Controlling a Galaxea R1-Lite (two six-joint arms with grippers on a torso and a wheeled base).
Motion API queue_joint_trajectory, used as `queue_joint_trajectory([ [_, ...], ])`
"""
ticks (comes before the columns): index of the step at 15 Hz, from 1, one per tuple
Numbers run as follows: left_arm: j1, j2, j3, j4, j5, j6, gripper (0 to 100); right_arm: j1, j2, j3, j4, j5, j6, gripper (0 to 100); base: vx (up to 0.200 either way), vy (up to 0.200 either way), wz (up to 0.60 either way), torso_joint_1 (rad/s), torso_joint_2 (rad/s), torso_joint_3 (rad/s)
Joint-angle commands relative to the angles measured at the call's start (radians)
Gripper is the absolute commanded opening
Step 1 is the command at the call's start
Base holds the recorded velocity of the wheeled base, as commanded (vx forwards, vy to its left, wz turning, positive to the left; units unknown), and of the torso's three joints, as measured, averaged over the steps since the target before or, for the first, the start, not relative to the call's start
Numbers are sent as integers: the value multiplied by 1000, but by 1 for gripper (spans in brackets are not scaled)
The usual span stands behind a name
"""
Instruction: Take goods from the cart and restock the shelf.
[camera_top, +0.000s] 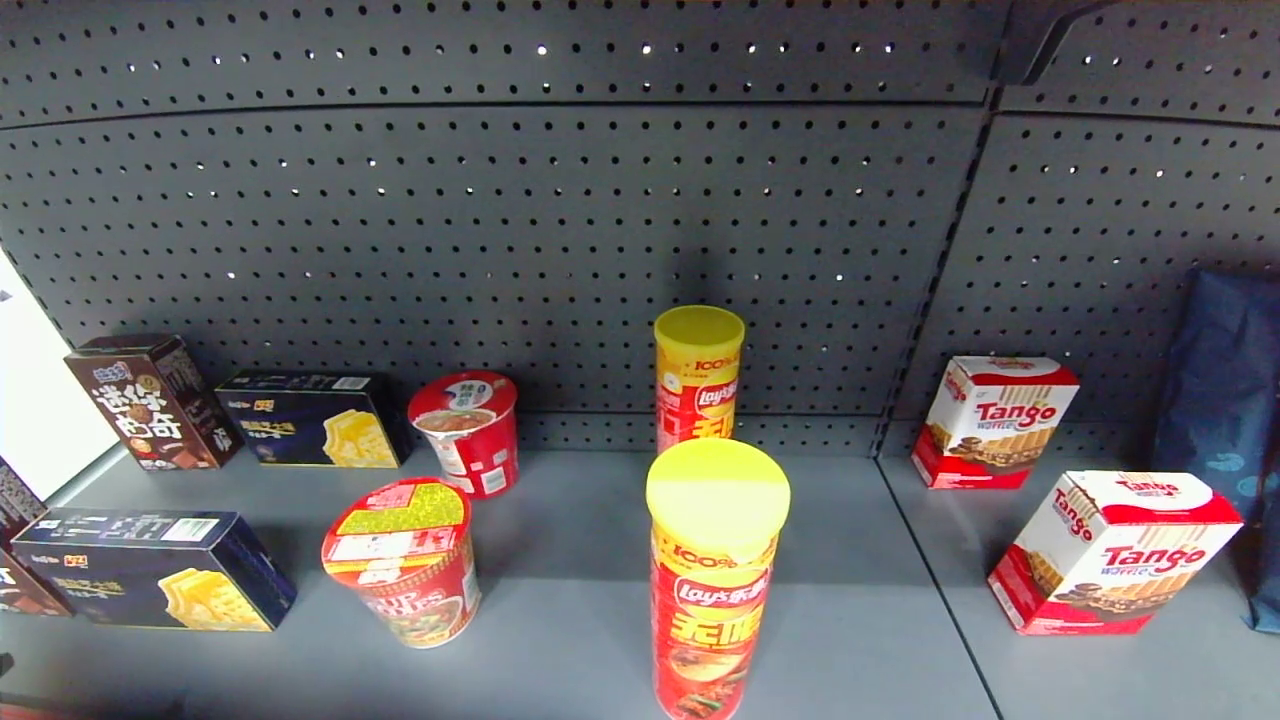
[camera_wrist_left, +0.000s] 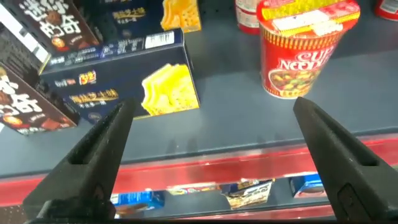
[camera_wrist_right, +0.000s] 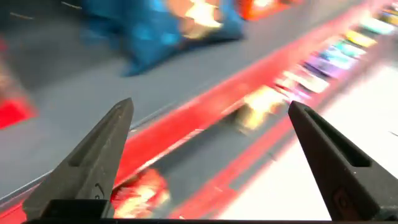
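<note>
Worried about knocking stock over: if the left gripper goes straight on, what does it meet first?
Probably bare shelf, in the gap between the blue box and the noodle cup; depth is unclear.

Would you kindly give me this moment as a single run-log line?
left gripper: open, empty, near cup noodles | right gripper: open, empty | shelf: front chip can upright

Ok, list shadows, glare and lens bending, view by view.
Head view: the rear chip can throws a shadow up the pegboard, whose seams bow; light pricks through some holes. Left wrist view: even light, no strong glare. Right wrist view: past the red shelf edge the ground washes out white.
</note>
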Motion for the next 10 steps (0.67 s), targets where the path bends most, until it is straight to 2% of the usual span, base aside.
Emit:
queue_joint_trajectory([
  [1, -2, -40, 18, 0, 0, 0, 100, -23, -116, 12, 44, 395, -8, 100, 0, 0, 0, 0, 0, 0],
  [2, 0, -42, 20, 0, 0, 0, 100, -23, -116, 12, 75, 472, -37, 100, 0, 0, 0, 0, 0, 0],
  [3, 0, -42, 18, 0, 0, 0, 100, -23, -115, 10, 99, 482, -63, 100, 0, 0, 0, 0, 0, 0],
  [10, 0, -37, -2, -3, 3, -2, 100, -20, -115, 12, 99, 487, -62, 100, 0, 0, 0, 0, 0, 0],
])
